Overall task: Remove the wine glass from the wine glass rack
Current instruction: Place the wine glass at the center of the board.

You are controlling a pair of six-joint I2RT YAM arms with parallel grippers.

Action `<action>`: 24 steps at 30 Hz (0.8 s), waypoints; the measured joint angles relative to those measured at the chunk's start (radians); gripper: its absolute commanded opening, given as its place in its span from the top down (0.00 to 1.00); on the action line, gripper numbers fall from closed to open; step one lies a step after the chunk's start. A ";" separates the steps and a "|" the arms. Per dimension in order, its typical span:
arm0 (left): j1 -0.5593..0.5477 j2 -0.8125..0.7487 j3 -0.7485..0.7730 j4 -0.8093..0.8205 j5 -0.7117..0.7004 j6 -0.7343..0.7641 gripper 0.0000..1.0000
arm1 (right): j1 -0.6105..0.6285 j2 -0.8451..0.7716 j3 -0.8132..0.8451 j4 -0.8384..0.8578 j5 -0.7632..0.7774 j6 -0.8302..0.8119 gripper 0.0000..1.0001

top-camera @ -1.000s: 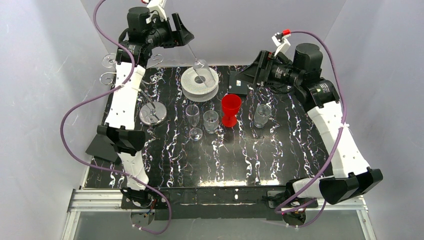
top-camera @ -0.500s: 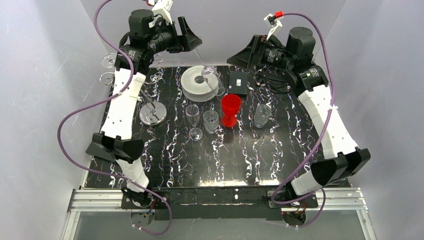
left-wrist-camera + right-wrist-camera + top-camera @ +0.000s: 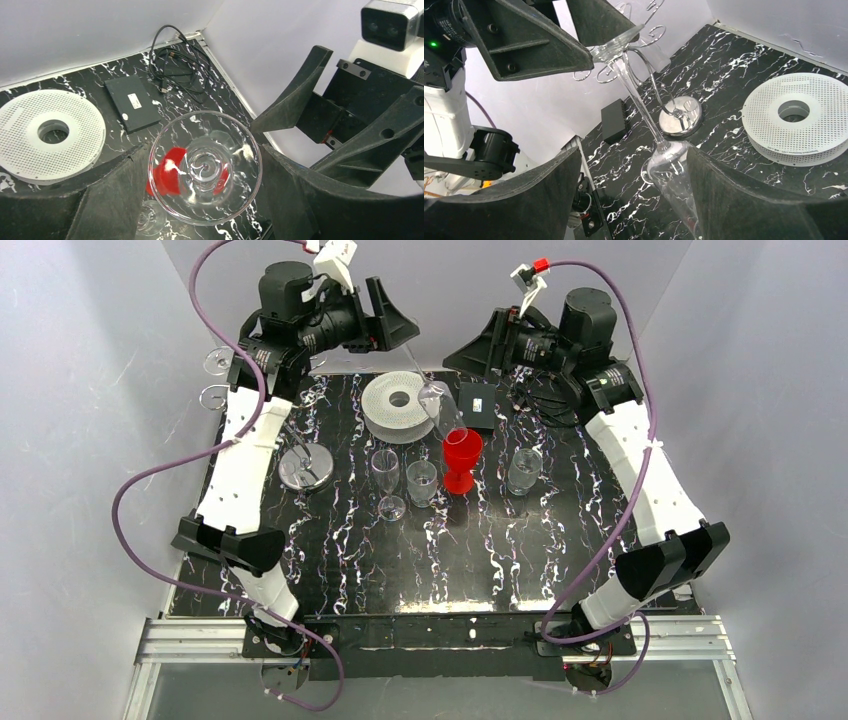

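The wine glass hangs tilted in the air, bowl down, over the red goblet. My left gripper is shut on its round foot, which fills the gap between the fingers. The thin stem slants down to the bowl. The bowl lies beyond the fingertips of my right gripper, partly behind the right one, and the jaws stand open. The wine glass rack stands at the left, its chrome disc base on the table and its wire arms reaching over the left edge.
A white ribbed spool lies at the back centre. A red goblet and three clear glasses stand in a row mid-table. A black box and cables lie at the back right.
My left gripper has carried the wine glass rightward, away from the rack. My right arm has risen and swung left until its fingers are near the glass, and the jaws have narrowed slightly.
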 measured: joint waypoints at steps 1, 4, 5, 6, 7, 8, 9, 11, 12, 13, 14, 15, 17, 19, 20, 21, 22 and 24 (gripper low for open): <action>-0.004 0.000 0.000 -0.001 0.003 -0.002 0.67 | 0.004 0.000 0.000 0.001 -0.005 -0.002 0.17; -0.018 0.000 0.000 -0.001 0.013 -0.011 0.67 | 0.017 0.000 0.000 0.001 -0.014 -0.014 0.19; -0.021 0.000 0.000 -0.001 0.015 -0.014 0.67 | 0.023 0.001 0.000 -0.001 -0.015 -0.022 0.20; -0.025 0.000 0.000 -0.001 0.018 -0.017 0.67 | 0.028 0.002 0.000 -0.002 -0.015 -0.029 0.20; -0.028 0.000 0.000 -0.001 0.020 -0.020 0.68 | 0.033 0.003 0.000 -0.005 -0.014 -0.037 0.21; -0.031 0.000 0.000 -0.001 0.023 -0.024 0.68 | 0.039 0.004 0.000 -0.009 -0.013 -0.047 0.21; -0.033 0.000 0.000 -0.001 0.026 -0.028 0.68 | 0.043 0.005 0.000 -0.012 -0.013 -0.054 0.21; -0.035 0.000 0.000 -0.001 0.030 -0.036 0.69 | 0.051 0.007 0.000 -0.018 -0.009 -0.066 0.22; -0.038 0.000 0.000 -0.001 0.032 -0.041 0.69 | 0.056 0.009 0.000 -0.019 -0.005 -0.074 0.22; -0.039 0.000 0.000 0.000 0.034 -0.046 0.69 | 0.060 0.010 0.000 -0.022 0.000 -0.079 0.22; -0.040 0.000 0.000 0.000 0.036 -0.050 0.69 | 0.065 0.011 0.000 -0.029 0.005 -0.087 0.22; -0.040 0.000 0.000 0.001 0.038 -0.055 0.69 | 0.071 0.011 0.000 -0.037 0.011 -0.097 0.23; -0.040 0.000 0.000 0.002 0.040 -0.062 0.69 | 0.078 0.013 0.000 -0.052 0.022 -0.109 0.23; -0.040 0.000 0.000 0.003 0.042 -0.070 0.69 | 0.083 0.017 0.000 -0.065 0.031 -0.122 0.24; -0.041 0.000 0.000 0.003 0.043 -0.074 0.69 | 0.087 0.021 0.000 -0.069 0.037 -0.127 0.24; -0.041 0.000 0.000 0.004 0.045 -0.079 0.69 | 0.090 0.024 0.000 -0.073 0.040 -0.132 0.25; -0.042 0.000 0.000 0.006 0.047 -0.083 0.69 | 0.094 0.028 0.000 -0.080 0.045 -0.139 0.26; -0.044 0.000 0.000 0.013 0.051 -0.093 0.69 | 0.101 0.035 0.000 -0.093 0.057 -0.154 0.28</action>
